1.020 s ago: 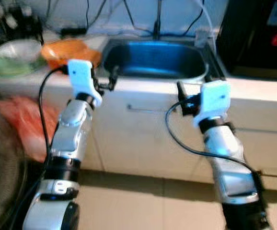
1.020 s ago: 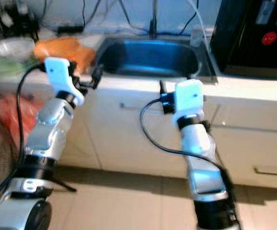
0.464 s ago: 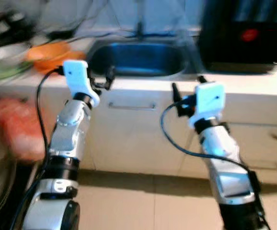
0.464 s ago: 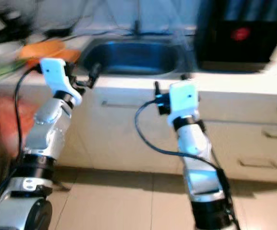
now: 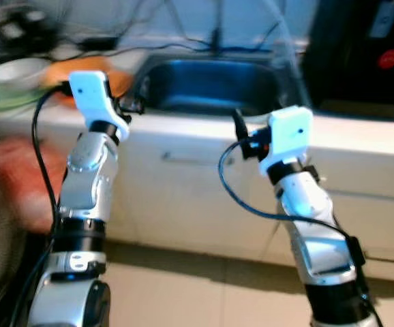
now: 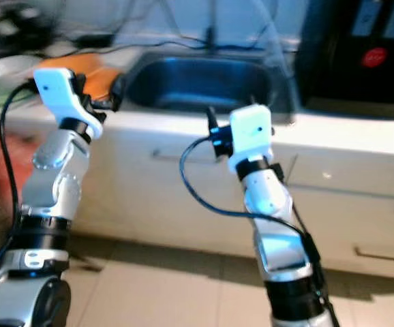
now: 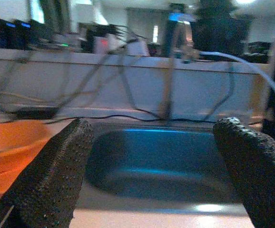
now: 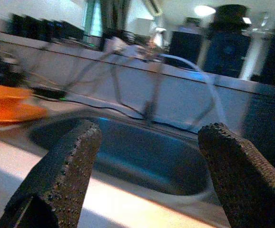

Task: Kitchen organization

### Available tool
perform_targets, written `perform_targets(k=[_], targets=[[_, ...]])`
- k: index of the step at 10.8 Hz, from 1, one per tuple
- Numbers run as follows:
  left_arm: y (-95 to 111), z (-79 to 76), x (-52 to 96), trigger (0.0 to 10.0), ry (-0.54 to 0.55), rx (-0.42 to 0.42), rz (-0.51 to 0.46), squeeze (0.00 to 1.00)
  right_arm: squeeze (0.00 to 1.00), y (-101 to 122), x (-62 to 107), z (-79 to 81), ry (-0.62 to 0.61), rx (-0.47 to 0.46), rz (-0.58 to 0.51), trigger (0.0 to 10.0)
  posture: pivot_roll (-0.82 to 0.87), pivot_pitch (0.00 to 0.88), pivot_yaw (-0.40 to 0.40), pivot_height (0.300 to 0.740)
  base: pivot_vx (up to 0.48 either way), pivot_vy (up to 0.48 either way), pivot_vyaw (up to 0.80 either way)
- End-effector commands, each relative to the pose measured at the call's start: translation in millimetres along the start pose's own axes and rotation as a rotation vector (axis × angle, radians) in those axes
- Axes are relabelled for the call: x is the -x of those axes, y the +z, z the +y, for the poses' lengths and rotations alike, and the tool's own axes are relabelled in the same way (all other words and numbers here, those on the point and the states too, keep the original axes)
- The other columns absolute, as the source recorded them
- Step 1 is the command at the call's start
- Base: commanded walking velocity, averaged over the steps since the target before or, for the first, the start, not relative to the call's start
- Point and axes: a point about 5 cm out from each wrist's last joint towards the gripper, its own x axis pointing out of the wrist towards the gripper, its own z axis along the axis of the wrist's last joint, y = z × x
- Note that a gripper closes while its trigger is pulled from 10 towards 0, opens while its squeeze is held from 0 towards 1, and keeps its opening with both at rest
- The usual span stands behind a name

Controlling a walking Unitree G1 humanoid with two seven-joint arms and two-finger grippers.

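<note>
Jaws are spread and empty on both grippers — left gripper (image 5: 130, 103), right gripper (image 5: 241, 133). The sink (image 5: 214, 85) lies at twelve o'clock; the orange bowl (image 5: 91, 71) — blurred, seemingly a bowl — is nearer the left gripper.

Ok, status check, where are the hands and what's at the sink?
Both hands open, empty: left hand, right hand, raised before the sink. Orange bowl on the counter, left. Nothing between.

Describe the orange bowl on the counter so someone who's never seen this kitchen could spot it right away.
Find the steel sink sunk into the pale countertop. On the counter just to the robot's left of the sink, behind the raised left claw, sits the orange bowl. Its bright orange colour sets it apart from the pale whitish bowl farther left.
</note>
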Motion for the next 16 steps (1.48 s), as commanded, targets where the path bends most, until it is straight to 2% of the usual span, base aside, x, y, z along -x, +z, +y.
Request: perform_targets(k=[1,7,10,16], targets=[[1.3,-9.3,-1.9,10.0,-0.029,-0.003,0.000,0.00,0.00,0.2,1.0,-6.9,-0.020,0.008,0.000,10.0,0.01,0.000,0.043,0.740,0.439,0.000,0.00],[-2.0,-10.1,-0.1,10.0,-0.016,-0.003,0.020,0.00,0.00,-1.3,2.4,-5.8,-0.011,0.020,0.004,10.0,0.01,0.000,0.044,0.740,0.436,0.000,0.00],[-2.5,-9.0,-0.9,10.0,-0.011,-0.002,0.027,0.00,0.00,-2.1,2.7,-4.6,-0.010,0.022,0.006,10.0,0.01,0.000,0.046,0.740,0.405,0.257,0.00],[-3.1,-13.5,-1.8,10.0,-0.031,0.048,0.035,0.00,0.00,-2.6,3.2,-4.9,-0.013,0.023,0.010,10.0,0.01,0.000,0.045,0.740,0.000,0.000,0.00]])
